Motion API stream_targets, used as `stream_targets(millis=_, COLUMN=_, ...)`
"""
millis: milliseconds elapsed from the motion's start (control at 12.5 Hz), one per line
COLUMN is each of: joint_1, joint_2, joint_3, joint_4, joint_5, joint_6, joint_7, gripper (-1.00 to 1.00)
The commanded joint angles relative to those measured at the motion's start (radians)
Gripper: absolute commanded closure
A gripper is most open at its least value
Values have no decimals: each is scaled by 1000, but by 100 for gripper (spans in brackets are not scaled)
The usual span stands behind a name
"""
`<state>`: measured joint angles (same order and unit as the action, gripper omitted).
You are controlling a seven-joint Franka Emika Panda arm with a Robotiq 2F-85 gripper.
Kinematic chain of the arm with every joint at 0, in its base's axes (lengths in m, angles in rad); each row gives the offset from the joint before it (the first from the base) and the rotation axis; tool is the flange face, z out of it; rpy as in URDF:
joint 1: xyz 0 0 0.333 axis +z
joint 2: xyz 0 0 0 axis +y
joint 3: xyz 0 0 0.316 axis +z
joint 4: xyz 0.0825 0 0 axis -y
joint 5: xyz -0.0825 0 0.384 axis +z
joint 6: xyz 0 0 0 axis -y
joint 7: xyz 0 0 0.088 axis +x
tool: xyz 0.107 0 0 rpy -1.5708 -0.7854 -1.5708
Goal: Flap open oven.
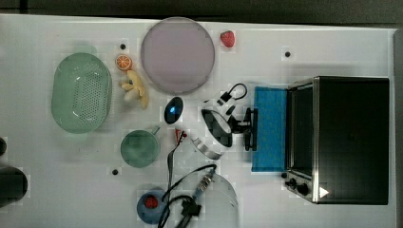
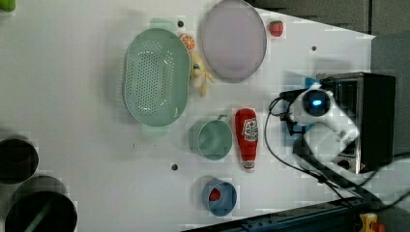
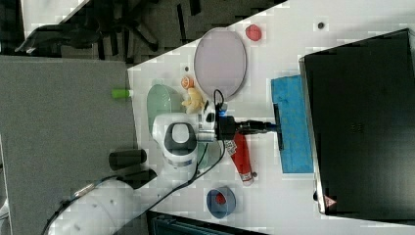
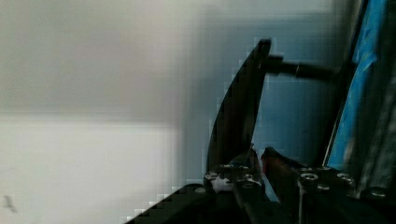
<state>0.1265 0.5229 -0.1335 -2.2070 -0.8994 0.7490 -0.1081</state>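
Now the oven (image 1: 349, 137) sits at the right of the top view on the white desk (image 1: 309, 38), its blue door (image 1: 270, 128) folded flat, the pincer (image 1: 250, 129) clamped narrow on the bar handle (image 1: 252, 129)

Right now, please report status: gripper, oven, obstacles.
Gripper at the door handle. Oven door folded down, open. Nothing blocking the door.

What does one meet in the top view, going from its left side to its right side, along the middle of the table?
Green colander → banana → green cup → gripper at the bar handle → blue oven door, folded down → oven.
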Motion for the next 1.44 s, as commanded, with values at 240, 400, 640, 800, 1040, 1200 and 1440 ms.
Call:
stream_targets(millis=240, joint_1=38, joint_2=32, joint_3=-4, joint_4=52, joint_5=-9, joint_6=-24, joint_7=174, gripper=65)
stream_targets(millis=400, joint_1=39, joint_2=-10, joint_3=-3, joint_4=76, joint_5=4, joint_6=-20, joint_7=174, gripper=65)
stream_targets(millis=640, joint_1=39, joint_2=-127, joint_3=-3, joint_4=96, joint_5=155, joint_6=-19, joint_7=174, gripper=65)
stream_targets(millis=800, joint_1=34, joint_2=-218, joint_3=-7, joint_4=96, joint_5=343, joint_6=-24, joint_7=174, gripper=65)
stream_targets(millis=1040, joint_1=29, joint_2=-349, joint_3=-15, joint_4=97, joint_5=607, joint_6=-73, joint_7=174, gripper=65)
stream_targets(millis=1200, joint_1=28, joint_2=-445, joint_3=-29, joint_4=103, joint_5=778, joint_6=-134, joint_7=174, gripper=65)
stream_targets(millis=1440, joint_1=28, joint_2=-594, joint_3=-53, joint_4=137, joint_5=854, joint_6=-278, joint_7=175, gripper=65)
